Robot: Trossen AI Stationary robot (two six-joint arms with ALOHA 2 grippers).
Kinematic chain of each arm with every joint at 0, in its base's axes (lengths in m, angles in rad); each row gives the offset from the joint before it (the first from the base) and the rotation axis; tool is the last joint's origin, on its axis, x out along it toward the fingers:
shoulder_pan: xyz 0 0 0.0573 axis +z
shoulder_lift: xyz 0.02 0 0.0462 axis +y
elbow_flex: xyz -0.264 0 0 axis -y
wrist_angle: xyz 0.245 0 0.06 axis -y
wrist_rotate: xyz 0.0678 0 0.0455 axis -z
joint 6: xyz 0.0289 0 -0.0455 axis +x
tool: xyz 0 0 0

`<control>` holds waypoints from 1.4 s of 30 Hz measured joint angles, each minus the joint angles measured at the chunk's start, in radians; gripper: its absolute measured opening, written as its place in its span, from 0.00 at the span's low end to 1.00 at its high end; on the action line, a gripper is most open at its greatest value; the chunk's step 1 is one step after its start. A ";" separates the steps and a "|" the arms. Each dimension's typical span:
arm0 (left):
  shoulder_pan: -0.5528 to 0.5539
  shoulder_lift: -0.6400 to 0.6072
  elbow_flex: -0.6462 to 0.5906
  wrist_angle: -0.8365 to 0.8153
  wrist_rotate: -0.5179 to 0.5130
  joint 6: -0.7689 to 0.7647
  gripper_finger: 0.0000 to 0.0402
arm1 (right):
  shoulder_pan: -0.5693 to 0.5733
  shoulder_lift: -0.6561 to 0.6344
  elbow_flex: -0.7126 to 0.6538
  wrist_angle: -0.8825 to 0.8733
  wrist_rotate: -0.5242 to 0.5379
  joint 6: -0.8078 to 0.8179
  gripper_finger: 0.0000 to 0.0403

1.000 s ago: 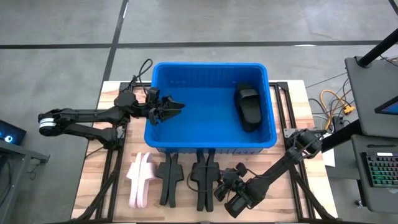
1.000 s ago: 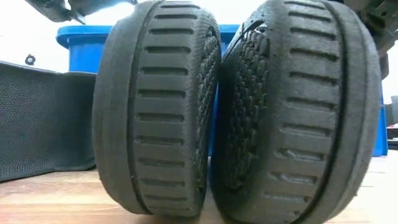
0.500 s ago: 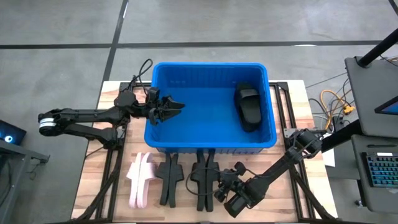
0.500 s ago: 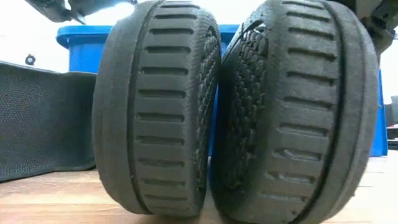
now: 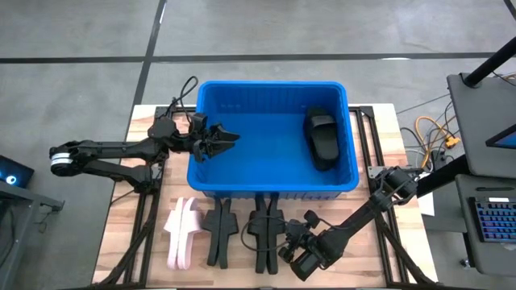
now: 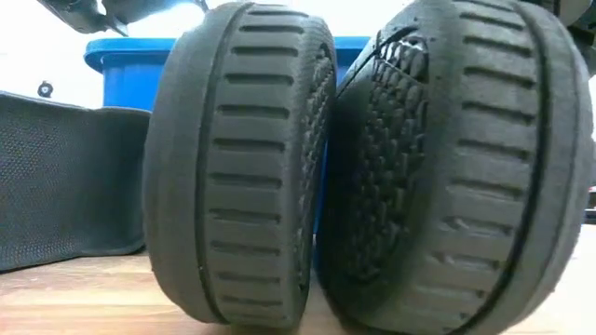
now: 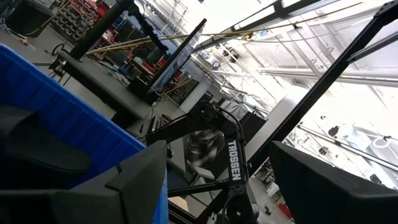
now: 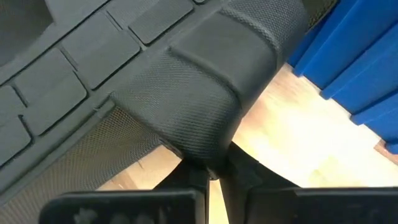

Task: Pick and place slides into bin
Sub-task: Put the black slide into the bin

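While the high view takes in the whole table, it shows the blue bin (image 5: 272,137) at the far middle with one black slide (image 5: 322,138) already lying inside near its right wall, and a row of slides on edge on the wood in front of it: a pale pink pair (image 5: 182,232), a black pair (image 5: 218,231) and another black pair (image 5: 264,234), all with their long axes running from the bin toward the table's near edge. The right gripper (image 5: 287,239) sits just to the right of that last pair, far nearer to it than the left gripper (image 5: 222,138), which hangs with its fingers spread and empty over the bin's left wall. At table height, the low view is filled by two ribbed black soles (image 6: 242,163) standing side by side, the right one (image 6: 466,167) leaning, the bin's rim (image 6: 116,51) behind them. Through the left wrist view, wide-apart fingers (image 7: 134,180) frame only the room and a strip of blue wall (image 7: 68,115). Up close in the right wrist view, the fingers (image 8: 205,174) are pinched shut on the edge of the black slide's strap (image 8: 205,106) (a thin hold), so the lift toward the bin probably goes up and away from the near edge.
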 joint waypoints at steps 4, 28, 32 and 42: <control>0.000 0.000 0.000 0.000 0.001 0.000 0.67 | 0.009 -0.010 0.000 0.001 -0.010 -0.002 0.03; 0.000 0.001 0.000 0.001 0.001 0.000 0.67 | 0.057 -0.091 0.000 -0.188 -0.033 0.061 0.03; 0.000 0.001 0.000 0.001 0.001 -0.001 0.67 | 0.057 -0.091 0.000 -0.188 -0.033 0.081 0.03; 0.000 0.000 0.000 0.001 0.012 -0.001 0.67 | 0.057 -0.093 0.041 -0.179 -0.028 0.061 0.03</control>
